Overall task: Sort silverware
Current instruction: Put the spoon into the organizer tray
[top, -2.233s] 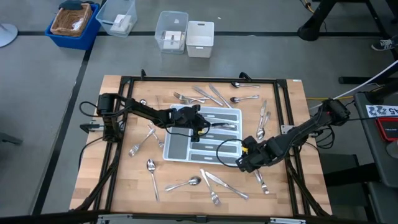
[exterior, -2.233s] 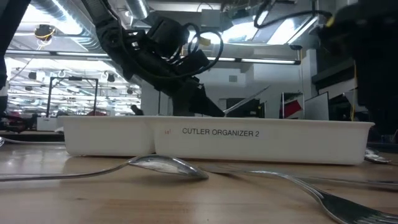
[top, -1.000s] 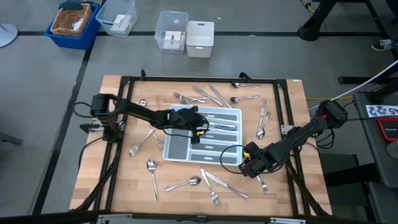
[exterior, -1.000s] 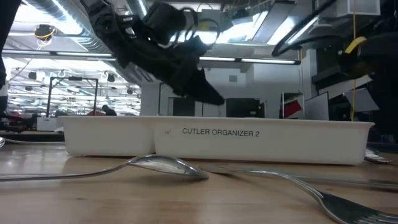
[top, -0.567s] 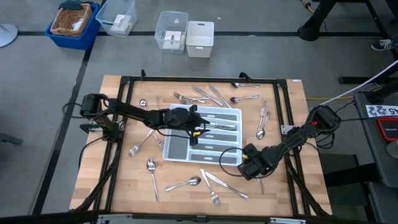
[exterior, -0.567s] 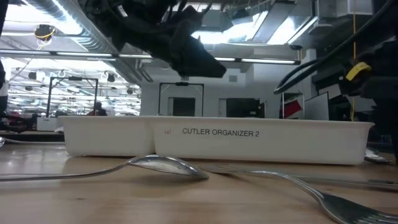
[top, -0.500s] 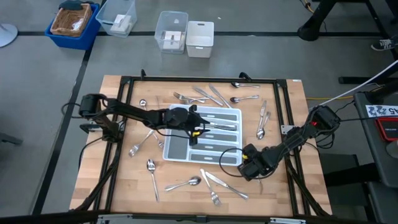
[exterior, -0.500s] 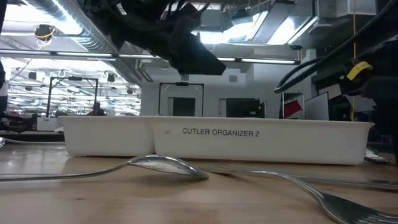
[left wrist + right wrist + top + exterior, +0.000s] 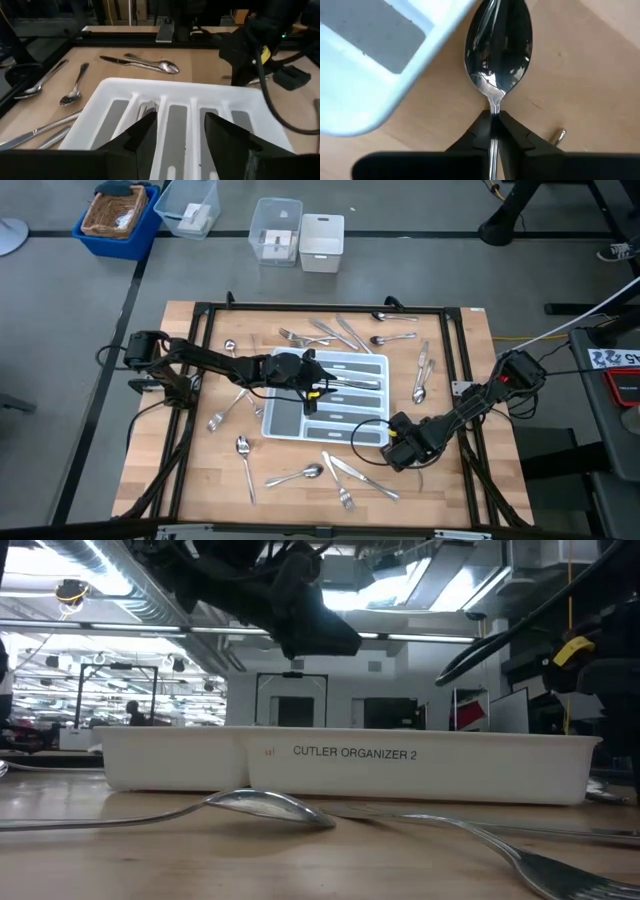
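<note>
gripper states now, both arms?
Left gripper: open, empty, over the white tray.
Right gripper: shut on a spoon beside the tray.

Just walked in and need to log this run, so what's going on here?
The robot is sorting silverware into the white tray. The right gripper has closed on the neck of a spoon lying on the table beside the tray's corner. The left gripper hovers open over the tray. More silverware lies scattered around.

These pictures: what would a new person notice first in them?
The white tray at the table's middle, with silverware scattered all around it. By the tray's near right corner, the right claw pinches a spoon at its neck. The left claw hovers open over the tray.
</note>
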### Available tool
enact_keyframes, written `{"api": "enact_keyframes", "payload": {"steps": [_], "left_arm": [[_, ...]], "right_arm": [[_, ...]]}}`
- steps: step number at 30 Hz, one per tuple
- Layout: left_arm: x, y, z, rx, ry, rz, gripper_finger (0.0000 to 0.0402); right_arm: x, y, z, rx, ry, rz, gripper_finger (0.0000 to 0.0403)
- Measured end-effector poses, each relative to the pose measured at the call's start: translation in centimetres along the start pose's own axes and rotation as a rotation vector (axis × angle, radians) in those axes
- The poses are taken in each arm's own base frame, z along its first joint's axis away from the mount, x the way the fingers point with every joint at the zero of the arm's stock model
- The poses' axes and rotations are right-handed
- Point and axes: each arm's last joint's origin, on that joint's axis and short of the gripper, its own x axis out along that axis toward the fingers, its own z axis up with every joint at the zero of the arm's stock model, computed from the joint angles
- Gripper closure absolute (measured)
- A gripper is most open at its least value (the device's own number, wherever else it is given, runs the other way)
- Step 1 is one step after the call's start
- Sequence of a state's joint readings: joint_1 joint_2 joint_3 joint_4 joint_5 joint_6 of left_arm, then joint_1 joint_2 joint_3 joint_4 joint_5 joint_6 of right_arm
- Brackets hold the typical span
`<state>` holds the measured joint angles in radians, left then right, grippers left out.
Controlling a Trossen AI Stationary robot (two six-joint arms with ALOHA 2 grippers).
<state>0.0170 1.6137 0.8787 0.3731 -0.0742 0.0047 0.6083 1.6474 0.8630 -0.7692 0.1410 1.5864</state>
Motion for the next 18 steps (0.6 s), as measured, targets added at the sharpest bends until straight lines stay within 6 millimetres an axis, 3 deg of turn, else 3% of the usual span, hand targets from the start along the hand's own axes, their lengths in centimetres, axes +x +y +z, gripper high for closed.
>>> {"api": "enact_keyframes", "payload": {"steps": [10, 18], "left_arm": [[-2.5, 0.2, 1.8, -0.007, -0.014, 0.000, 0.0247], [-5.3, 0.4, 2.6, -0.074, 0.068, 0.002, 0.0247]], "right_arm": [[-3.3, 1.7, 0.2, -0.046, 0.090, -0.002, 0.0396], [-8.0, 2.4, 1.0, -0.204, 0.041, -0.086, 0.0389]]}}
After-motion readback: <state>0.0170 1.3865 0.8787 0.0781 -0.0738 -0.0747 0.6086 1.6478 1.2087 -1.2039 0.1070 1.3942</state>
